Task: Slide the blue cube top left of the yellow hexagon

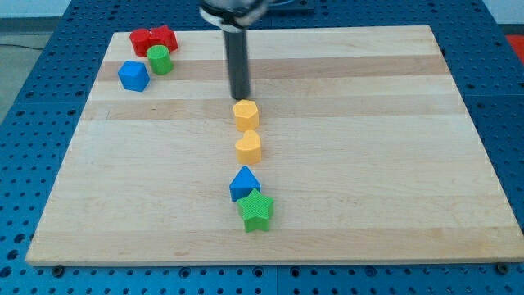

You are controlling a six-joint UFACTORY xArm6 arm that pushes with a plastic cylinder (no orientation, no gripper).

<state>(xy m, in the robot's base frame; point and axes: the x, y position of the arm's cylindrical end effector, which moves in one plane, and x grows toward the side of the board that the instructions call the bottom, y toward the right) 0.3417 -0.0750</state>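
Nearest you: green star, touching the blue triangular block just behind it. Next out, yellow heart, then yellow hexagon, all roughly one line mid-worktop. No gripper on this rig, so nothing is grasped; my tip sits just beyond the hexagon. Blue cube is far left, well apart, a corner facing you, no long axis. Beside it green cylinder, with red blocks farthest.
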